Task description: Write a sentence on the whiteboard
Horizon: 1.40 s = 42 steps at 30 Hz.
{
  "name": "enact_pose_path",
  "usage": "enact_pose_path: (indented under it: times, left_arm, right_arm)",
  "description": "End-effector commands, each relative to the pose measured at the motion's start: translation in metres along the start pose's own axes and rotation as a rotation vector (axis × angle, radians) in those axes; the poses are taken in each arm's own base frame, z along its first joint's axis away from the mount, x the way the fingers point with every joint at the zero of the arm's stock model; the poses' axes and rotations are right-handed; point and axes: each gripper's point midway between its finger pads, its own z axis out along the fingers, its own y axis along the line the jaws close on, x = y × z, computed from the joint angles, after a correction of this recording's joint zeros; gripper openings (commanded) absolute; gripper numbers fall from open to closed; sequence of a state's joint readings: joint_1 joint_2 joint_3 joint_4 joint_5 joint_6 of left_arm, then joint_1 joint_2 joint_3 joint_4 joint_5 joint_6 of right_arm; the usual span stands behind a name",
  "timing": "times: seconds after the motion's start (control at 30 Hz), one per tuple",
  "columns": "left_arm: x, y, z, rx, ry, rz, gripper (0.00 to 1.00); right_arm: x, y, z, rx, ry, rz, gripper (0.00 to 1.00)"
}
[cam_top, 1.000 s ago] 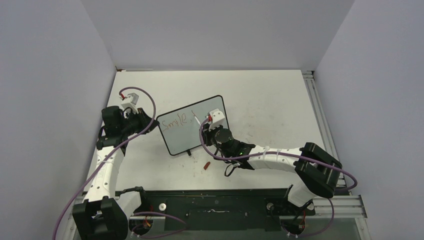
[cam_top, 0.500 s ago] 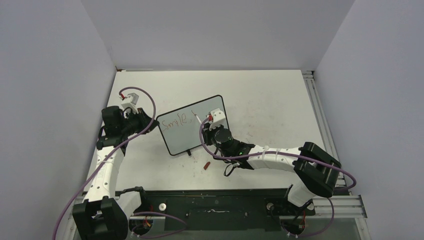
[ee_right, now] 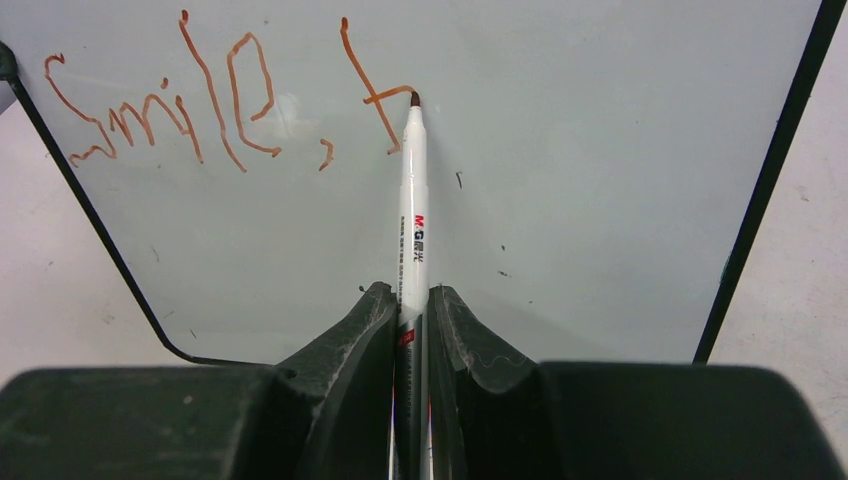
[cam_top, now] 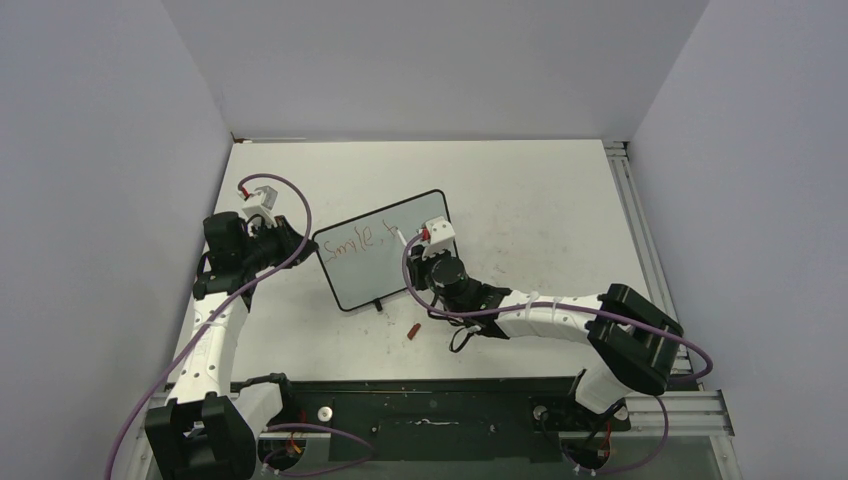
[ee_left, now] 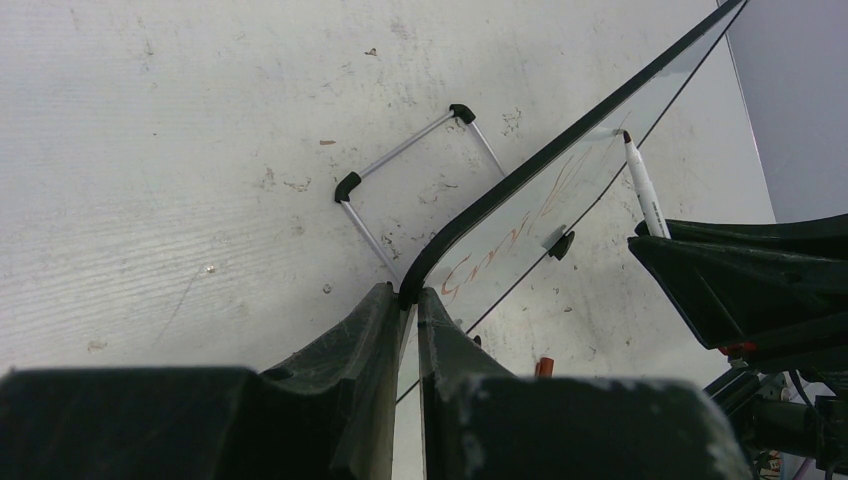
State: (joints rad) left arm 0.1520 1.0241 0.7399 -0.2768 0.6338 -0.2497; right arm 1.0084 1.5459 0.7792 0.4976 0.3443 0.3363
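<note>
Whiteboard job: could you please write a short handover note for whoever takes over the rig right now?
Left gripper: fingers shut on a corner of the whiteboard, steadying it where it stands propped on the table.
Right gripper: shut on the marker, tip touching the board.
Done: the sentence reads "Smile," plus one crossed stroke.
Left to do: the remaining words.
Red cap lies on the table near the board.
</note>
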Motion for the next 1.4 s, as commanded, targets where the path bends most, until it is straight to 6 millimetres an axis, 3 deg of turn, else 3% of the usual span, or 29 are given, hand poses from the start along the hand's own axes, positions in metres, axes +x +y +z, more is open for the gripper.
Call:
enact_pose_path:
  times: [0.0,0.23,0.77,1.13,1.37]
  left_arm:
    - [-0.001,-0.008,0.001,0.028,0.015,0.013,0.09]
    - [-0.001,-0.009,0.0,0.031,0.014,0.015,0.09]
    - [0.0,-0.009,0.0,0.029,0.014,0.014,0.09]
    - [0.0,-0.009,0.0,0.027,0.014,0.015,0.09]
    - [0.0,-0.008,0.0,0.026,0.014,0.014,0.09]
  right_arm:
    - [-0.009,-0.01,-0.006,0.034,-0.026,0.035,0.05]
    - [-0.001,-0.007,-0.009,0.017,-0.01,0.035,0.05]
    - [0.004,0.022,-0.009,-0.062,-0.001,-0.007,0.05]
    - [-0.027,0.011,-0.028,-0.016,-0.074,-0.005,0.05]
    - [-0.03,-0.002,-0.021,0.006,-0.073,-0.019,0.05]
